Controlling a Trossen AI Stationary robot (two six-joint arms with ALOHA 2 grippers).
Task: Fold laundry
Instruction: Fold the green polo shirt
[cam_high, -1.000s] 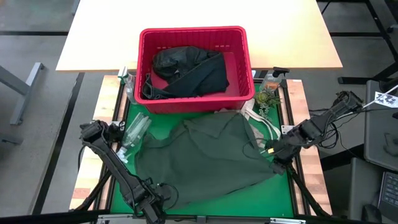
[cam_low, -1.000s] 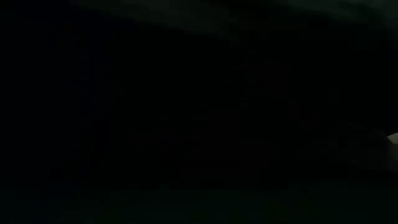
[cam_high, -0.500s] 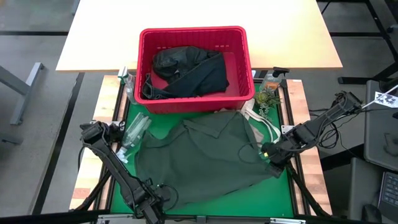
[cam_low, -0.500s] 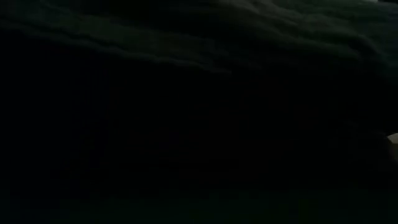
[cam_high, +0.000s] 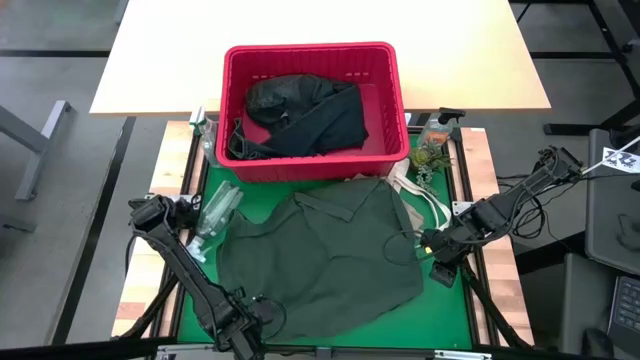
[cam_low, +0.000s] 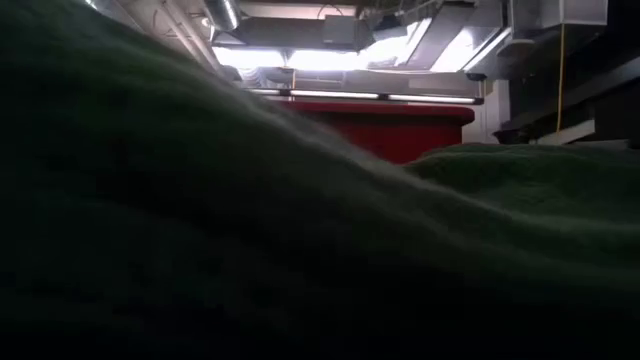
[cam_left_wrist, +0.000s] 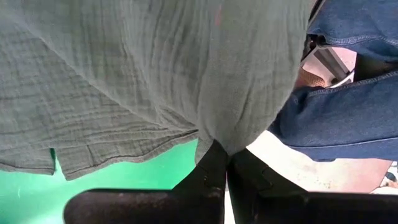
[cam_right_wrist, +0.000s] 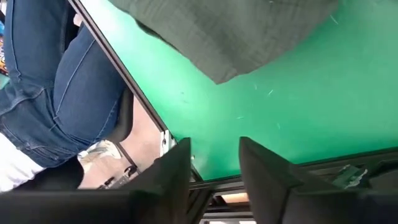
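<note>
While my left gripper (cam_left_wrist: 225, 163) pinches the olive-green shirt (cam_high: 320, 255) at the mat's near edge and my right gripper (cam_right_wrist: 214, 163) gapes empty, any tug could bunch the cloth.

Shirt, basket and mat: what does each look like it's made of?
Shirt: olive-green woven cloth, likely crinkled cotton gauze, matte; fine ridged weave and a stitched hem show in the left wrist view. Basket: red moulded plastic, slightly glossy, with slotted walls. Mat: smooth bright green sheet, faintly scuffed, perhaps rubber or vinyl; the look leaves it open.
</note>
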